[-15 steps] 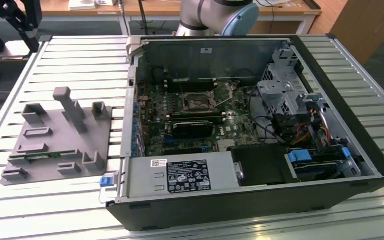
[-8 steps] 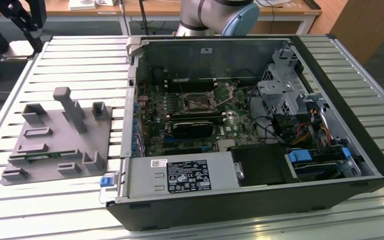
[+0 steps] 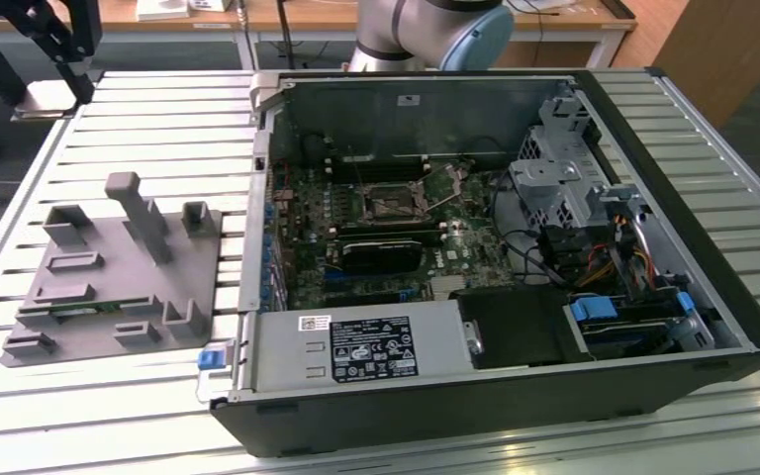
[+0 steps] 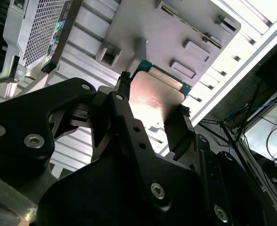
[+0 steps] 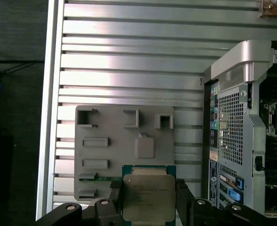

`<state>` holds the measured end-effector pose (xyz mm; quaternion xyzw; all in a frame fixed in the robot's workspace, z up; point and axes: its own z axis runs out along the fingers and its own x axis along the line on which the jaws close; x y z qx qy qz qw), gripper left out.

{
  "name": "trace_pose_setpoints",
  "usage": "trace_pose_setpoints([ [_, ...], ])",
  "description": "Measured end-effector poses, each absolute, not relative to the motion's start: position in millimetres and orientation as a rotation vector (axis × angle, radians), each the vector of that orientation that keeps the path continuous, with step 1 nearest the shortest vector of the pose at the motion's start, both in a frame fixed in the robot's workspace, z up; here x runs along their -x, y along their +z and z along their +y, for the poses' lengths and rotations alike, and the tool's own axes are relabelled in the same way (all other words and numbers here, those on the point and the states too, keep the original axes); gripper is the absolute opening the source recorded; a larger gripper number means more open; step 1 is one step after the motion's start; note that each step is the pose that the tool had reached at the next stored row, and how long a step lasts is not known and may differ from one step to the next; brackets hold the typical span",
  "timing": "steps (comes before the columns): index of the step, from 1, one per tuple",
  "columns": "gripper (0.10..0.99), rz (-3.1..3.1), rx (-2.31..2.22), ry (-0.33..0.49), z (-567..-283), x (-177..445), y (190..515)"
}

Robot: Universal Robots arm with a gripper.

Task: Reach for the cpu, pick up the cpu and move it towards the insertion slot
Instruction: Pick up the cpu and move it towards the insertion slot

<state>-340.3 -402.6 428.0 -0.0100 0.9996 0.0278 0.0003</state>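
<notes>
the black two-fingered claw (image 3: 44, 87) is up at the exterior view's far left, raised off the slatted aluminium surface (image 3: 155, 99), and it's gripping the cpu (image 3: 47, 101), the small flat square chip with the pale silvery metal top. in the first wrist view the chip (image 5: 148, 200) sits flat between the black fingers (image 5: 115, 194), one pressed on each opposite edge, with its green border peeking out round the metal lid. the second wrist view catches it from underneath: the cpu (image 4: 155, 96) is pinched in the claw (image 4: 150, 101), glare washing over its face.

the grey plastic holder (image 3: 116, 267) with its upright posts and pockets lies on the surface between the claw and the open black computer case (image 3: 513, 416). a thin green memory stick (image 3: 90, 308) rests in one of its lower pockets. in the first wrist view the holder (image 5: 124, 150) shows beyond the held chip.

the insertion slot (image 3: 391, 205), the small square socket with a dark centre and a silver bracket, sits on the green motherboard inside the case, well apart from the cpu. the silver and blue robot arm (image 3: 420, 30) rises behind the case.
</notes>
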Motion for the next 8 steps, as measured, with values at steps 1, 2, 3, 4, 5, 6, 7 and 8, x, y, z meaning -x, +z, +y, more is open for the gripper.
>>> trace_pose_setpoints([
  [1, 0.541, 3.140, 0.031, 0.087, -402.5, 339.8, 428.0],
  [2, 0.541, 3.140, 0.031, 0.087, -402.5, 339.3, 428.0],
  [3, 0.541, 3.140, 0.031, 0.087, -402.5, 338.8, 428.0],
  [4, 0.541, 3.140, 0.031, 0.087, -402.5, 338.3, 428.0],
  [5, 0.541, 3.140, 0.031, 0.087, -402.5, 337.8, 428.0],
  [6, 0.541, 3.140, 0.031, 0.087, -402.5, 337.3, 428.0],
  [7, 0.541, 3.140, 0.031, 0.087, -402.5, 336.8, 428.0],
  [8, 0.541, 3.140, 0.031, 0.087, -402.4, 336.4, 428.0],
])
